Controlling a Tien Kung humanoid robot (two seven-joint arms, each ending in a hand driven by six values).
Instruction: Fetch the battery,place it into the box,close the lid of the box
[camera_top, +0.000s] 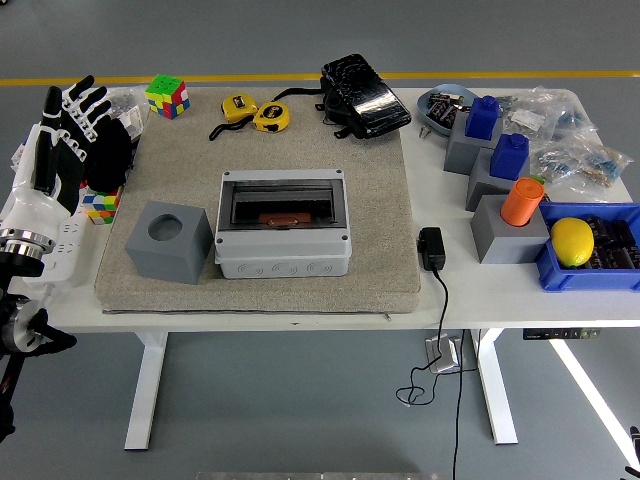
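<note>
On the near edge of the mat (400, 250) sits the grey box (284, 237), lid (285, 205) down over the top as far as I can tell, dark and see-through; a reddish-brown thing shows under it, maybe the battery (283, 218). Can't confirm what it is.

Just left of box, on the mat: grey cube (169, 240) with a round hole on top.

Right of the mat, on the bare table (300, 310): black adapter (432, 247), cable dropping over the near edge.

Right side: blue bin (560, 270) with a lemon (572, 241) in it; grey block carrying an orange cylinder (521, 201); behind, two more grey blocks with blue caps (510, 155).

Left edge: left hand (62, 150) raised over the table's left end, fingers spread and pointing up, holding nothing. A puzzle cube (100, 203) lies just beside it.

Far side: second puzzle cube (167, 96) at the back left corner, two yellow tape measures (256, 113), black pouch (364, 96), grey bowl (445, 105) of small parts, clear bags (570, 140) at far right.

Right hand just seen at the bottom right corner, fingertips only.
</note>
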